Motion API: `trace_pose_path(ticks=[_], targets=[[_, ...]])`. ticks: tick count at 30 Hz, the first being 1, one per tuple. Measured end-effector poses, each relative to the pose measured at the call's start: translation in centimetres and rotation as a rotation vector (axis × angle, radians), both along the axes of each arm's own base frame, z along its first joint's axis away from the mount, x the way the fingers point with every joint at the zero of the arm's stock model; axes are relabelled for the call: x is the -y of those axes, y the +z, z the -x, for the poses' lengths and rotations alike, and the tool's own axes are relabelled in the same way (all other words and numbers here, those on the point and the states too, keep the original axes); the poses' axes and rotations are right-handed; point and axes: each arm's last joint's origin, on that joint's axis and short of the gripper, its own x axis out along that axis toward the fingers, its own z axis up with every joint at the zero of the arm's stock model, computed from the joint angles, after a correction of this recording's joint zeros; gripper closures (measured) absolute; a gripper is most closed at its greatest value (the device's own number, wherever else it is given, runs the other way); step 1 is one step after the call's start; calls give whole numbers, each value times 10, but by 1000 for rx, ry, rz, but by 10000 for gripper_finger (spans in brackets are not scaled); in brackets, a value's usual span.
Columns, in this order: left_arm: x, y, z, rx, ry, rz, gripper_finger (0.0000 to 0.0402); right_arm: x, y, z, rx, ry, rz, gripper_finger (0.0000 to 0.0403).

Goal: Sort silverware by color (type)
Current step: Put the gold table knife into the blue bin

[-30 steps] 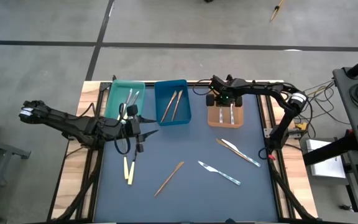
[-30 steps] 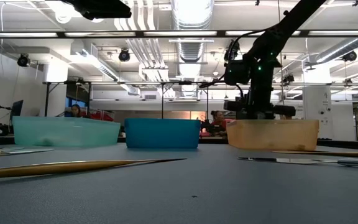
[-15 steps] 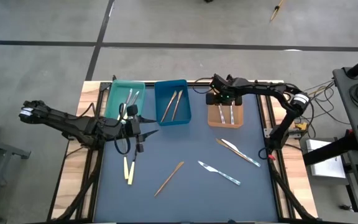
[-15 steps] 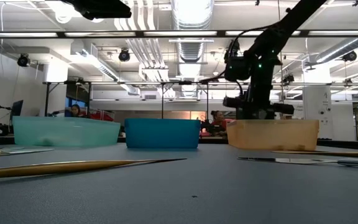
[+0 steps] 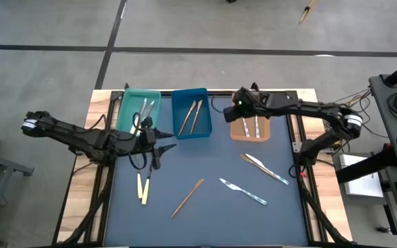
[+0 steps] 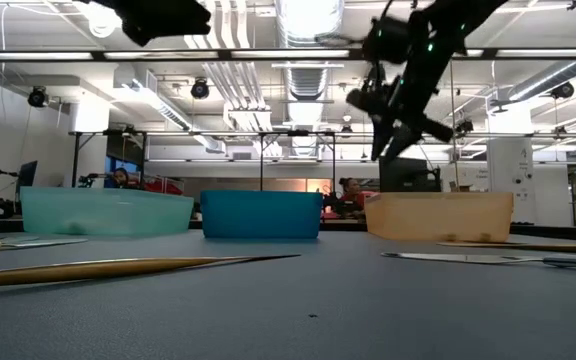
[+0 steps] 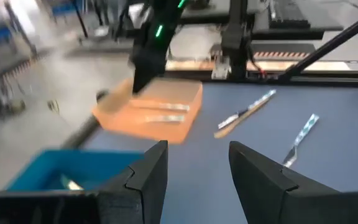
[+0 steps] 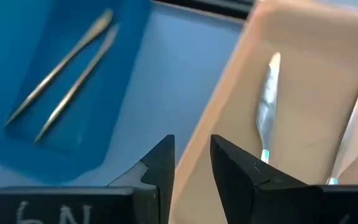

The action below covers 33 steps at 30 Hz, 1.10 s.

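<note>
High view: the right tool hangs empty near the orange tray's edge, where two blue-handled pieces lie. The left tool waits above cream pieces on the table.

Right wrist view: its fingers stand narrowly parted, empty.

Left wrist view: fingers parted, empty.

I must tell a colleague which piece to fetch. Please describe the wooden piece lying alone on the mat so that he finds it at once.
Start from the blue tray, the middle one of three along the mat's far edge. Come toward the near edge of the mat: a thin tan-brown wooden piece lies there alone, slanted. The pair left of it is cream-yellow, and the knife to its right is silver with a pale blue handle.
</note>
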Motion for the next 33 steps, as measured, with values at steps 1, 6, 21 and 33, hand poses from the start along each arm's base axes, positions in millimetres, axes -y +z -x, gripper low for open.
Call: trace_pose_path(ticks=[1,6,21,33], targets=[[0,-3,0,-14,8,29,248,-8,4,-1,0,24,29,312],[7,-20,-8,-83,50,165,248,-45,22,-5,23,171,128,310],[57,-53,-39,-197,38,388,248,-118,42,-22,109,546,355,314],[120,-63,-65,-449,6,320,248,-135,44,-24,119,659,418,314]])
